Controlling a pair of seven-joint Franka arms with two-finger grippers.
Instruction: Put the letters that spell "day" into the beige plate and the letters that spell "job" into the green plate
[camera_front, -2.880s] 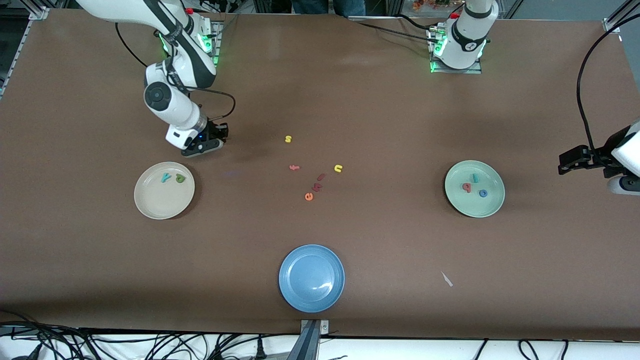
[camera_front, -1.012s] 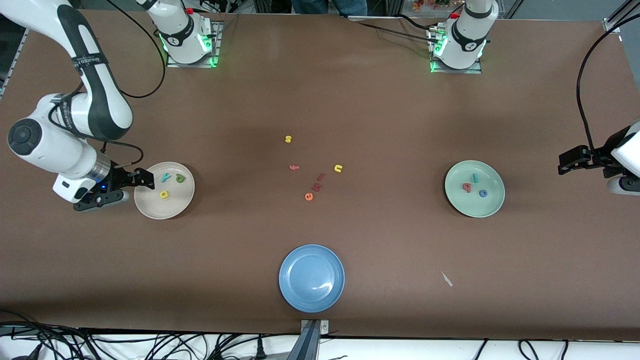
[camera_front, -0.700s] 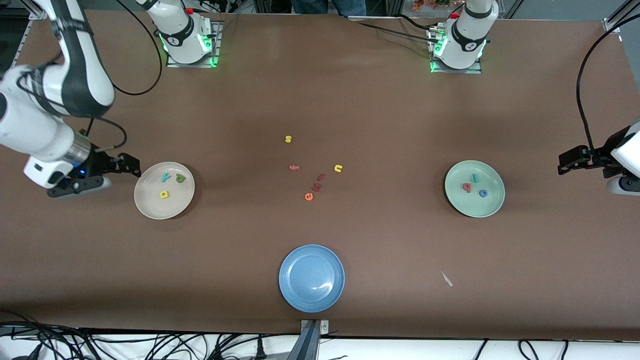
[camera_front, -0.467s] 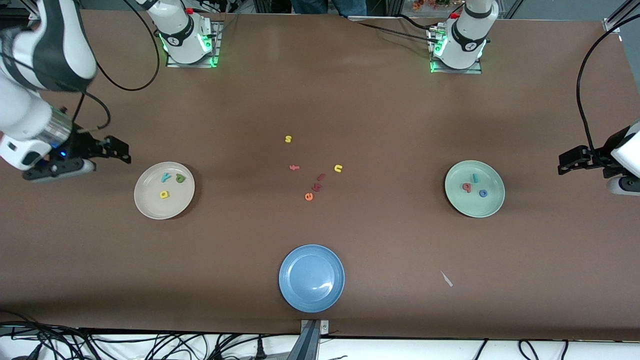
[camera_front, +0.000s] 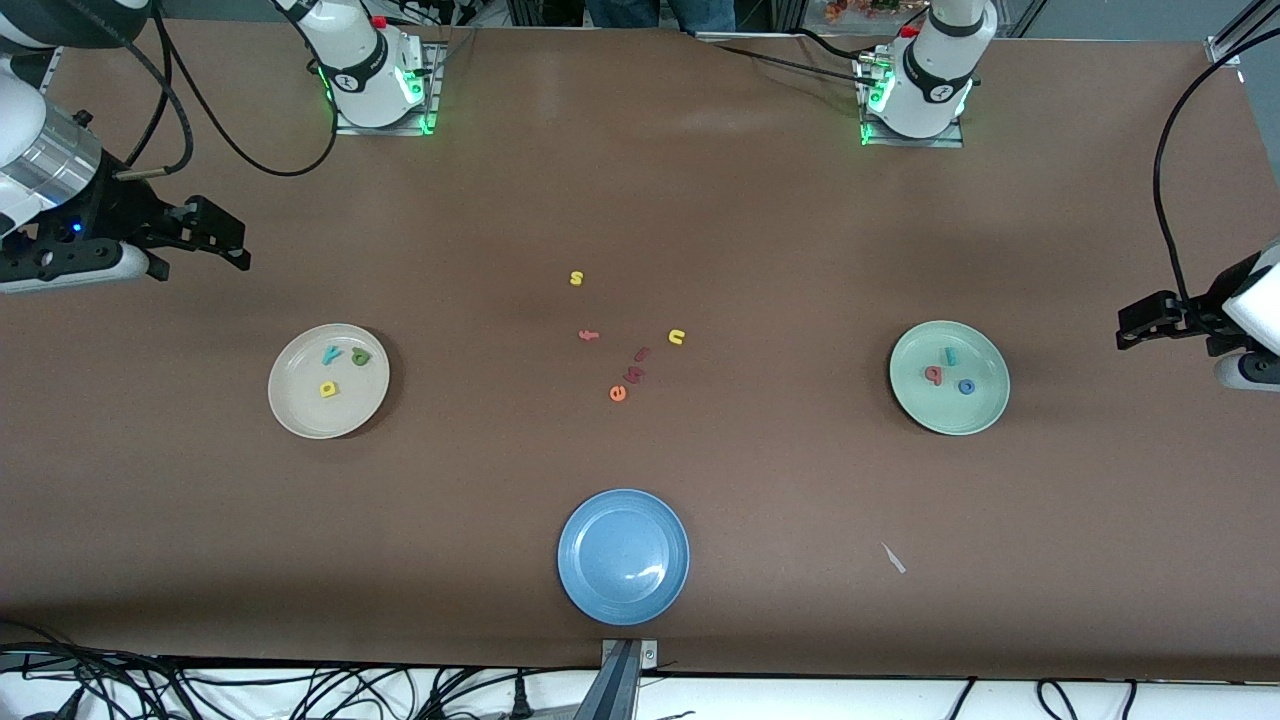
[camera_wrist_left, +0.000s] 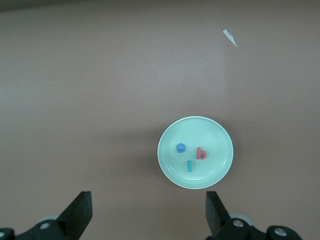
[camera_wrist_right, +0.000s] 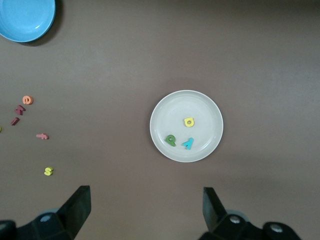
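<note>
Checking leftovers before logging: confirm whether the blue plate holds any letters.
No, the blue plate shows only its bare surface, while the loose letters lie on the table farther from the front camera.

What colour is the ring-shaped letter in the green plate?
Blue. The o shows best in the left wrist view, in the green plate.

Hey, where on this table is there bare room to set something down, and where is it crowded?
Bare brown table lies between the loose letters and the green plate, and between those letters and the beige plate. The blue plate holds nothing. It is crowded mid-table among the loose letters, and inside both lettered plates.
</note>
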